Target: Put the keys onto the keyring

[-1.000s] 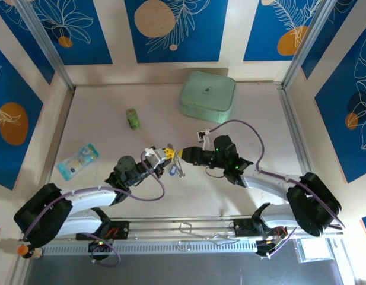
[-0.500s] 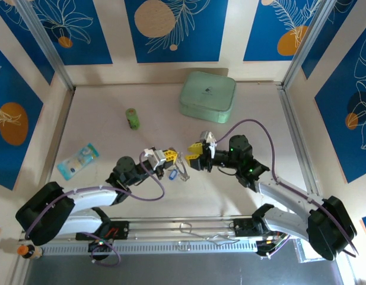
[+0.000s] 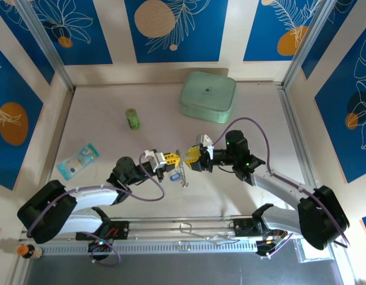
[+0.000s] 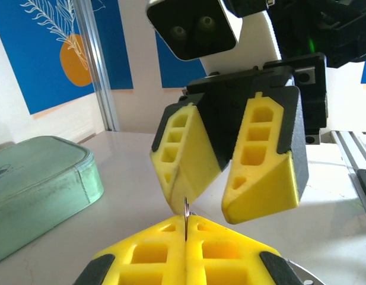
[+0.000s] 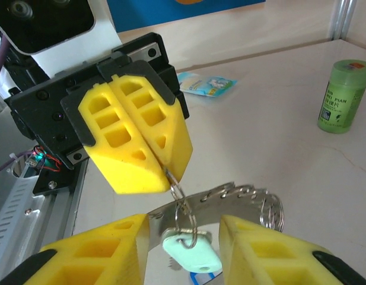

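From above, we see the left gripper (image 3: 169,158) and right gripper (image 3: 191,158) nearly tip to tip at mid-table, with the keyring (image 3: 181,173) just beside them.

On the left wrist, our left jaws press together on a small wire loop (image 4: 186,209).

On the right wrist, the right jaws stand apart. Between them are that loop and a pale blue key (image 5: 191,252), and the keyring is close behind.

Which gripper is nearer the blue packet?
Left. The left gripper sits to the right of the blue packet, at mid-table; the right gripper faces it from farther right.
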You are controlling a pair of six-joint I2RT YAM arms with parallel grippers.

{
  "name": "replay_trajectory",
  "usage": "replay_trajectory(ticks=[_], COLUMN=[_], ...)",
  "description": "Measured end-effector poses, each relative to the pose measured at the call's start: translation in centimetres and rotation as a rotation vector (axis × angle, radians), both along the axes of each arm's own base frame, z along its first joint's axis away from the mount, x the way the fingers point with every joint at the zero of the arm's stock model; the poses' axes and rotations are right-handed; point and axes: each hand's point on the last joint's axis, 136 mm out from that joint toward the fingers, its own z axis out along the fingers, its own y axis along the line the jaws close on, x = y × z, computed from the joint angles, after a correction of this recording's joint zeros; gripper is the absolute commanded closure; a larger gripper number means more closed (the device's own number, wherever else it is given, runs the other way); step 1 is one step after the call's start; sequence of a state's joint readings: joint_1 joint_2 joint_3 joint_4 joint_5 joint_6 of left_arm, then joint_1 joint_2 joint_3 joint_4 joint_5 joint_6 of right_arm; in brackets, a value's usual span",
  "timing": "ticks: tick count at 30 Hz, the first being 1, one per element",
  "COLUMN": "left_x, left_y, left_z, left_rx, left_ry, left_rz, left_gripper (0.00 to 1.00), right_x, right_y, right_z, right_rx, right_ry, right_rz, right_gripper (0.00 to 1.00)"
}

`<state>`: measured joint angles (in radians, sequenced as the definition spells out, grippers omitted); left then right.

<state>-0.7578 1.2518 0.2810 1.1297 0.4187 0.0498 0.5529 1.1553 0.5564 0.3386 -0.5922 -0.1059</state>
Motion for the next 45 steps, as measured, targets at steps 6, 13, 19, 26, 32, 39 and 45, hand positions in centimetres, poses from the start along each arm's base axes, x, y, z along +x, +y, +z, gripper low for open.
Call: replay_trajectory(ticks=[6, 13, 19, 26, 32, 39, 45], left_x=[-0.4, -0.6, -0.8, -0.9, -0.9, -0.8, -1.0], left_y=[-0.2, -0.2, -0.3, -0.3, -0.2, -0.4, -0.5], left_z=[0.1, 0.3, 0.3, 0.5, 0.7, 0.7, 1.3], left_rx=[-0.009, -0.016, -0.016, -0.025, -0.034, 0.027, 0.098], left_ry=[0.010, 0.010, 0.011, 0.012, 0.011, 0.021, 0.007], left_rz=[-0.027, -0.040, -0.050, -0.055, -0.055, -0.053, -0.063], left_gripper=[1.00, 1.00, 1.00, 1.00, 1.00, 0.86, 0.91], right_x=[-0.4, -0.8, -0.9, -1.2, -1.4, -1.7, -2.1], right_y=[0.3, 0.7, 0.8, 1.0, 1.0, 1.0, 1.1], right_z=[0.6, 0.6, 0.4, 0.5, 0.7, 1.4, 2.4], right_rx=[0.011, 0.010, 0.005, 0.005, 0.000, -0.057, -0.139], right_ry=[-0.004, -0.007, 0.002, 0.014, 0.020, 0.024, -0.017], right_rz=[0.029, 0.063, 0.079, 0.096, 0.114, 0.143, 0.167], right_gripper=[0.71, 0.79, 0.85, 0.97, 1.00, 1.00, 1.00])
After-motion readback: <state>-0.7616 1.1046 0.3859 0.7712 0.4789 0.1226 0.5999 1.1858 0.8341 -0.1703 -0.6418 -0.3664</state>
